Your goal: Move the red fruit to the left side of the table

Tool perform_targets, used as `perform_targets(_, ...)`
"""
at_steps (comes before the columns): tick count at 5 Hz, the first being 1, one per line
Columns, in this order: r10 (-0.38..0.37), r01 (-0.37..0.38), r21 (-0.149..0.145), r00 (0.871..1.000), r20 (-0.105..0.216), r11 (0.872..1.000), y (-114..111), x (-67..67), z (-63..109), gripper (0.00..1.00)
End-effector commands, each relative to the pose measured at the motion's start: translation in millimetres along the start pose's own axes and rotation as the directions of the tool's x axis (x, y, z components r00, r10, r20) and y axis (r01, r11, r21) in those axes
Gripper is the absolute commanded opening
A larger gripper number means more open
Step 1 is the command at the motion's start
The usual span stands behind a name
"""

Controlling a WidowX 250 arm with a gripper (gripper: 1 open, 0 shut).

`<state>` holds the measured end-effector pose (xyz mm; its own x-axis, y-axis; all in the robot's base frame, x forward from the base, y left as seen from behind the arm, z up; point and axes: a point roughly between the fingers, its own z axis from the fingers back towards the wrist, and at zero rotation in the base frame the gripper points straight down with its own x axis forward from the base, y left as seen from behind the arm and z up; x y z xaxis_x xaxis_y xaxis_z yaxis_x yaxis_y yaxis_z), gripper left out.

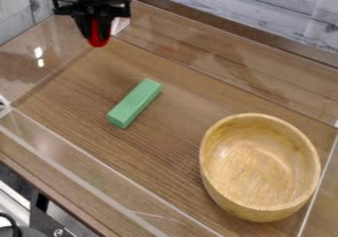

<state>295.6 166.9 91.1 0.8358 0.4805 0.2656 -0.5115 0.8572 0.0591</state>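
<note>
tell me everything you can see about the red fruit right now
The red fruit is a small, bright red, glossy toy piece, mostly hidden; only its lower part shows, hanging below the black gripper that is shut on it. No leafy top is visible. It is held near the far left corner of the table; whether it is clear of the wood surface cannot be told. Only the gripper visibly touches it.

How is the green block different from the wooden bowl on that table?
The green block is a small, flat, solid rectangle; the wooden bowl is round, hollow and far larger. The block is bright green, the bowl pale tan with visible grain. The block lies near the middle of the table, the bowl toward the right front corner. Both rest on the tabletop, untouched.
</note>
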Motion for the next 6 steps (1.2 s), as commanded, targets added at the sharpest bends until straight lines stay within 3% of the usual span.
perform_targets(1,0.013,-0.014,0.03,0.998,0.061,0.999,9.6,22.6,0.1,0.0)
perform_targets(2,0.015,-0.017,0.052,0.999,0.048,0.999,13.6,28.7,-11.8,1.0)
perform_targets(4,0.027,-0.028,0.07,1.0,0.011,0.997,27.6,33.0,-34.7,1.0)
perform_targets(6,0.058,-0.055,0.068,0.997,-0.045,0.996,13.6,32.1,-40.1,1.0)
